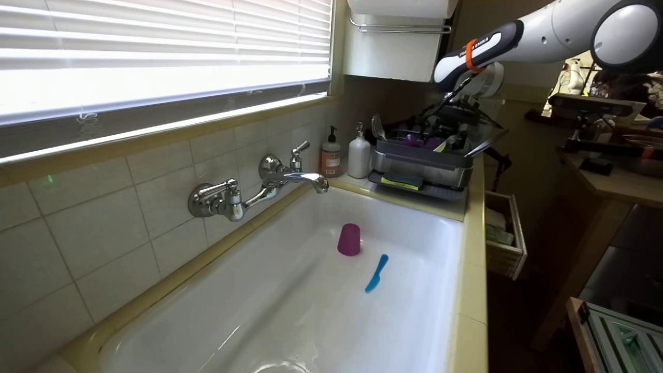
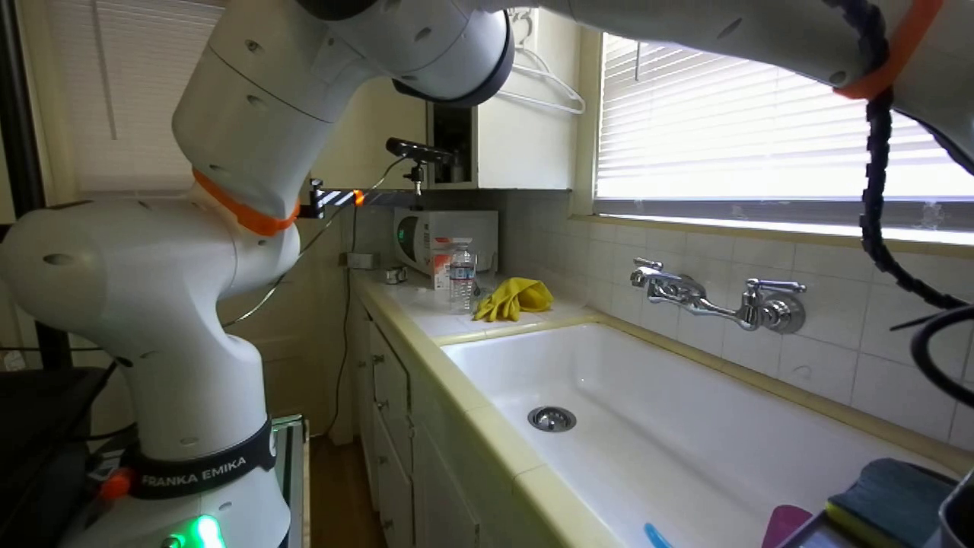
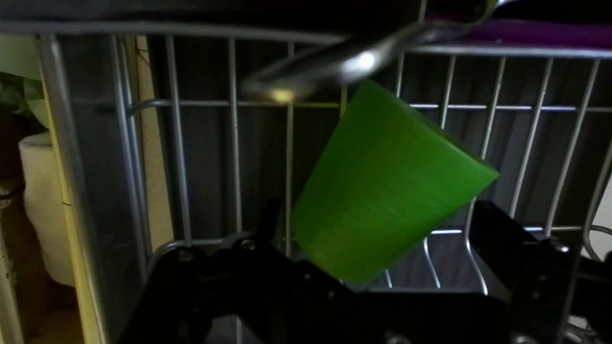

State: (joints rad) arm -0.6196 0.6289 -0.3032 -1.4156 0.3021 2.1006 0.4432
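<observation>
Here, the gripper (image 3: 377, 215): black, carried by a white arm (image 1: 551, 33); jaws spread wide, one of the fingers (image 3: 495, 234) to each side of the item before them.

Green cup (image 3: 382, 186): plain, tapered; lies tilted in the gap between the jaws and extends past their tips, wide end up and to the right in the wrist view, narrow end toward the palm. Contact with the jaws cannot be told.

Dish rack (image 1: 445, 176): metal wires behind the cup as seen from the jaws, spreading to both sides of them.

Metal utensil (image 3: 330, 71): shiny, blurred, kind unclear; beyond the jaws, by the cup's upper end.

Purple item (image 3: 540, 33): beyond the jaws, upper right in the wrist view, cut off by the frame.

Sponge (image 1: 401, 180): yellow and dark; below the jaws, at the rack's foot.

White sink (image 1: 414, 316): lower than the jaws and well apart from them; contains a magenta cup (image 1: 349, 240), narrow end up, and a blue knife (image 1: 377, 273), lying flat near it.

Yellow gloves (image 2: 517, 298) and clear bottle (image 2: 461, 281): far from the jaws, on the counter past the sink's opposite end.
</observation>
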